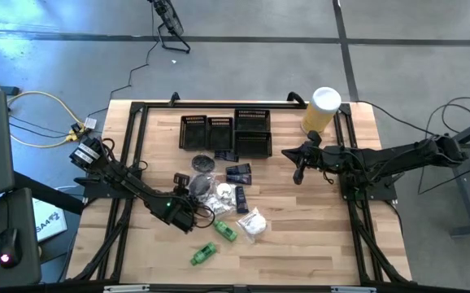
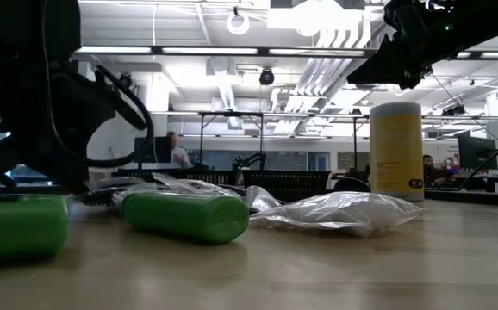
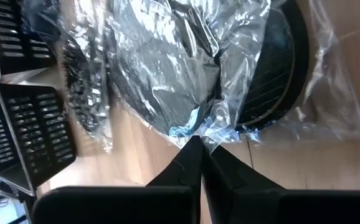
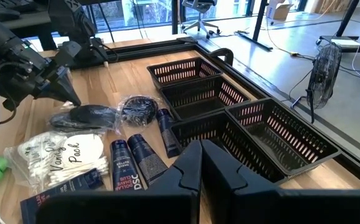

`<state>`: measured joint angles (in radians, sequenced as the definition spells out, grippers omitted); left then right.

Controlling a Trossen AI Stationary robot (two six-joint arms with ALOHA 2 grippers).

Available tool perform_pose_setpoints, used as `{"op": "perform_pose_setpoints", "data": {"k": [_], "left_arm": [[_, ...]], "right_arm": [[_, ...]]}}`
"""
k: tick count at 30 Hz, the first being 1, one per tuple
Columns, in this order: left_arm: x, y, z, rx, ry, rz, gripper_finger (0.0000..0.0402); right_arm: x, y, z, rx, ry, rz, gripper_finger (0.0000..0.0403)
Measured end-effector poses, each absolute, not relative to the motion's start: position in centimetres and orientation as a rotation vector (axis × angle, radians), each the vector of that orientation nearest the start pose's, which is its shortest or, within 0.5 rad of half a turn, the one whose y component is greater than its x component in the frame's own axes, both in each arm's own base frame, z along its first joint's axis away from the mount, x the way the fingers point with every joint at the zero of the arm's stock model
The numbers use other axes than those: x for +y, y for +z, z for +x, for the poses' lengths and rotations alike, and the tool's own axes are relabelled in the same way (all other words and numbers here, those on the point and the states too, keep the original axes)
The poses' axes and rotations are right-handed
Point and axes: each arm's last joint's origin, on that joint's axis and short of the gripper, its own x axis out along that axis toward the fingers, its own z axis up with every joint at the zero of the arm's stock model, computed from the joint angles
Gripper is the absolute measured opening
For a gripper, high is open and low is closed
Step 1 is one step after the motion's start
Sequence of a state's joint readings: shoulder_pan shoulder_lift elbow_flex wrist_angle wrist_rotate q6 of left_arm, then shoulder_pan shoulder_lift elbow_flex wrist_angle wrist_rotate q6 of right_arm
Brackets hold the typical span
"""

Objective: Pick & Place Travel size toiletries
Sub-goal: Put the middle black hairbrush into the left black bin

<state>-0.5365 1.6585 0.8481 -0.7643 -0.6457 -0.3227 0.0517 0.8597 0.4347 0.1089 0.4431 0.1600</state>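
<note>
Wooden surface (image 1: 300, 244) sat on a grey concrete floor, seen from above w/ both arms reaching in. Toiletries lay in a loose cluster mid-surface, just below the black mesh trays (image 1: 227, 134): dark tubes (image 1: 239, 172), a white sachet (image 1: 251, 224), two green tubes (image 1: 205, 254) nearer the front edge. Left tool (image 1: 188, 194) was down at the cluster's left side, over the round black pieces (image 1: 202, 163) in clear wrap, prob. because that item was nearest its reach. Right tool (image 1: 298, 173) hung well apart from the pile, beside the yellow cylinder (image 1: 321, 110), parked out of the way.

Low view: a green tube (image 2: 184, 215) and a crinkly clear packet (image 2: 335, 211) lay flat on the surface; yellow cylinder (image 2: 395, 151) stood upright behind. Left arm's bulk filled that side; its tip couldn't be made out there.

Left wrist view: left tool's fingers (image 3: 189, 165) were together, tips pinched on the edge of the clear wrap (image 3: 192, 127) round a black disc (image 3: 273, 68). Grip looked to be on film only, not the disc, so it could tear or slip on lift, as a judgement. A mesh tray (image 3: 30, 137) sat just beside, likely the drop spot.

Right wrist view: right tool's fingers (image 4: 195, 165) were together, holding nothing, aimed over the trays (image 4: 230, 118) toward the dark tubes (image 4: 136, 158) and a white cotton-swab pack (image 4: 61, 155). Trays looked unfilled, so the task seemed early on.
</note>
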Motion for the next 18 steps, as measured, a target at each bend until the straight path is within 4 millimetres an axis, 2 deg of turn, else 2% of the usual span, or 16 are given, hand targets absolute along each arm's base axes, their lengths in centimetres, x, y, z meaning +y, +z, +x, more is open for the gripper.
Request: {"op": "perform_pose_setpoints", "data": {"k": [18], "left_arm": [[-12.3,20.6,24.8,1.246,0.391,0.734,0.0000]], "right_arm": [[-0.3,22.8,18.5,0.276,-0.411,0.079,0.0002]]}}
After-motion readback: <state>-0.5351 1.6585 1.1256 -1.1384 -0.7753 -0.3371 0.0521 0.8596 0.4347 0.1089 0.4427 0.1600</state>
